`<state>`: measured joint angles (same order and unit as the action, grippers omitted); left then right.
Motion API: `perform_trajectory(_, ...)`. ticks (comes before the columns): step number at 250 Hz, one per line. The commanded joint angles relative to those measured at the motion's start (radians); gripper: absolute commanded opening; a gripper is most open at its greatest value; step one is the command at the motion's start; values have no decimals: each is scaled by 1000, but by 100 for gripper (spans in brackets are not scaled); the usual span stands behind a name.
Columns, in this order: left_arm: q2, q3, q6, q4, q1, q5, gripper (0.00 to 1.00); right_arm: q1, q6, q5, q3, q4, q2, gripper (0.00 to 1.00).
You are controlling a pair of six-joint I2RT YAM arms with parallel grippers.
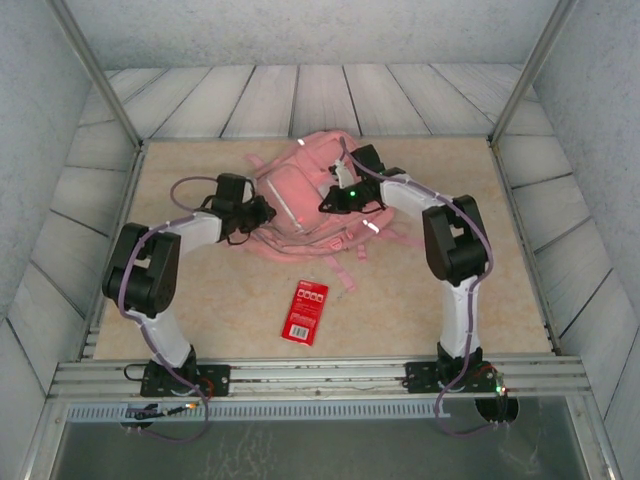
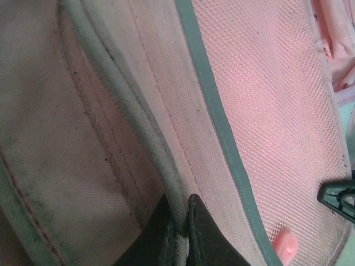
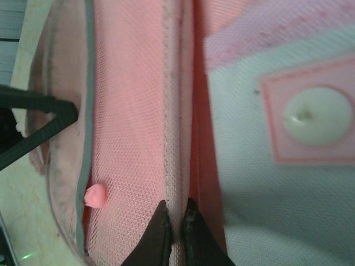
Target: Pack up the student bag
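The student bag (image 1: pixel 300 190), a big pink backpack, lies flat in the middle of the table with its straps trailing toward the front. My left gripper (image 1: pixel 263 212) is at its left side. In the left wrist view that gripper (image 2: pixel 178 213) is shut on a pale piped seam of the bag (image 2: pixel 266 111). My right gripper (image 1: pixel 333 202) reaches in from the right, over the bag's middle. In the right wrist view it (image 3: pixel 176 213) is shut on the pale rim of a pink mesh panel of the bag (image 3: pixel 133 111).
A flat red rectangular packet (image 1: pixel 305 311) lies on the table in front of the bag, between the two arm bases. Grey panelled walls enclose the tan tabletop (image 1: pixel 180 300), with a metal rail along the near edge.
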<state>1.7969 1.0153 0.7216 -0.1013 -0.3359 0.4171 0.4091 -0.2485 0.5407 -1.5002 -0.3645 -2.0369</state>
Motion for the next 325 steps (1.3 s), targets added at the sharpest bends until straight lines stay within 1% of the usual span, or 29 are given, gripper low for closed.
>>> perform_trajectory(1,39,99,-80,-15,-3,120,7,18,-6,141,110,-52,130,3)
perform_trajectory(21,73,158,-154,27,-13,197,6,17,-50,191,192,4,203,2)
perform_trajectory(31,85,185,-200,63,-21,200,6,17,-85,215,236,54,237,2)
perform_trajectory(40,91,199,-232,91,-28,183,9,17,-126,227,278,107,265,1)
perform_trajectory(49,91,207,-253,101,-32,173,16,17,-165,240,316,167,290,0)
perform_trajectory(61,84,201,-262,100,-34,164,31,17,-214,239,358,236,316,0)
perform_trajectory(87,25,162,-260,94,-33,74,56,16,-317,173,431,370,360,0)
perform_trajectory(93,2,151,-258,93,-33,52,60,16,-337,151,443,392,366,0)
perform_trajectory(112,-72,117,-259,109,-33,-8,65,16,-395,85,472,450,375,0)
perform_trajectory(134,-159,95,-267,177,-37,-71,66,16,-462,31,495,518,376,0)
perform_trajectory(148,-218,80,-279,229,-54,-132,67,16,-506,5,514,579,377,0)
perform_trajectory(165,-288,57,-287,278,-89,-214,69,16,-554,-28,529,639,374,0)
perform_trajectory(180,-339,38,-286,307,-123,-263,71,17,-588,-59,533,678,370,0)
perform_trajectory(210,-394,6,-257,327,-205,-306,71,17,-643,-97,535,740,364,0)
perform_trajectory(233,-390,-5,-210,337,-283,-360,71,17,-668,-114,540,778,370,0)
perform_trajectory(265,-353,-17,-161,307,-384,-447,72,17,-672,-153,543,778,392,0)
perform_trajectory(292,-288,15,-149,293,-421,-460,72,18,-673,-162,547,779,402,0)
perform_trajectory(325,-218,65,-150,306,-434,-467,70,18,-678,-161,557,783,405,0)
